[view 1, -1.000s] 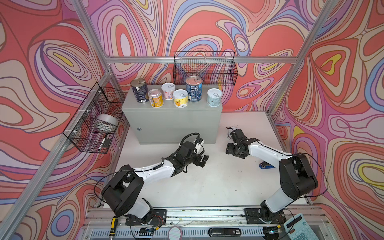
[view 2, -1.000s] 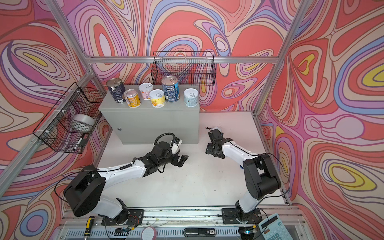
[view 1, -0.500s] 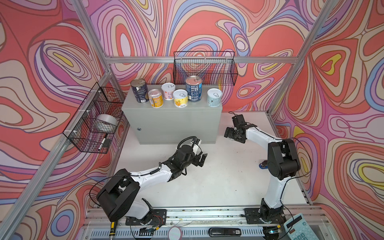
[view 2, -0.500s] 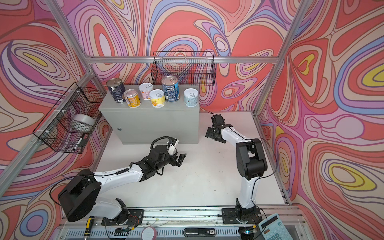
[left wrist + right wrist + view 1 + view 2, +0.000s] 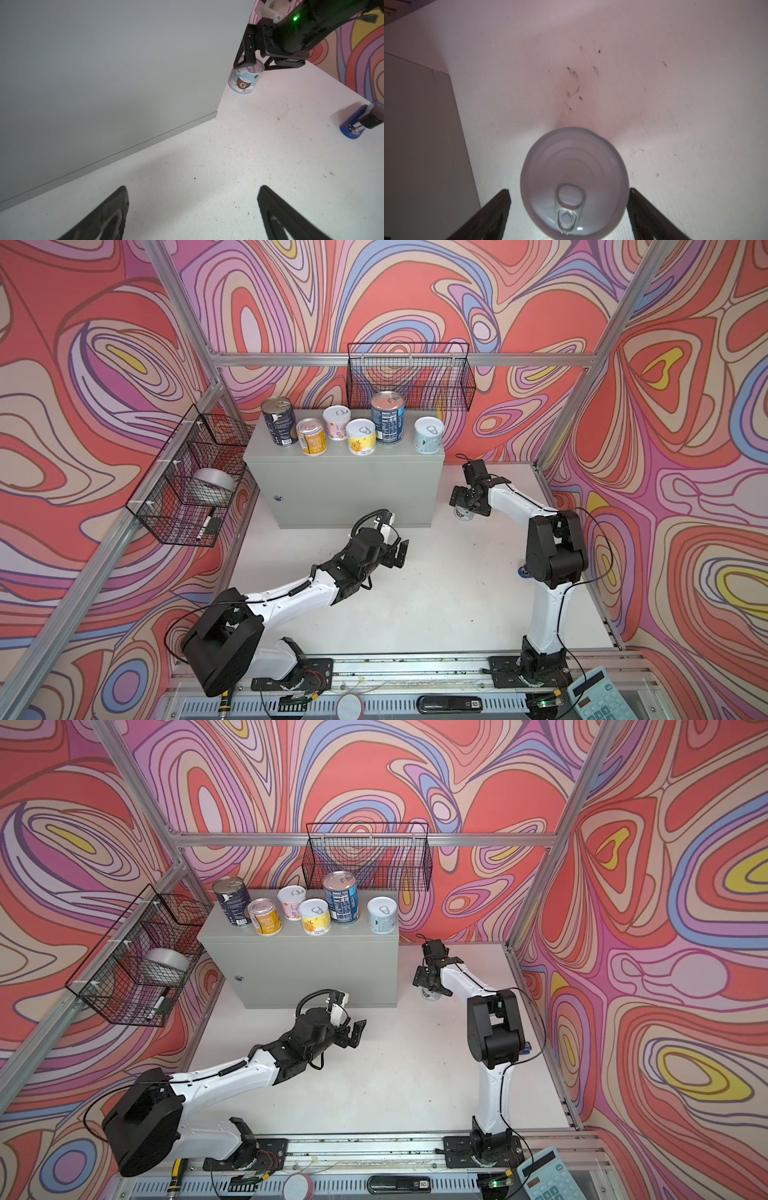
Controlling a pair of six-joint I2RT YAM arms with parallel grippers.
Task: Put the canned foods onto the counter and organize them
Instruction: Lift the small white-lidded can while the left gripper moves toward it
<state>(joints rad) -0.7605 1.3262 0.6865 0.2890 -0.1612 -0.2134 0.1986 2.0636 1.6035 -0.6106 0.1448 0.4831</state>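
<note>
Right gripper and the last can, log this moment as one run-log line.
right gripper: open, straddling white can on tabletop | left gripper: open, idle | counter: six cans up

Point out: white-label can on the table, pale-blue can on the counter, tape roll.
white-label can [image 5: 243, 81], left wrist view, label front.
pale-blue can [image 5: 429, 429], a top view, lid.
tape roll [image 5: 212, 484], a top view, upper face.

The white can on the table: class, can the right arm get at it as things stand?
Probably yes. The right gripper hangs right over the white can, fingers open on either side, nothing between; the counter stands close beside.
</note>
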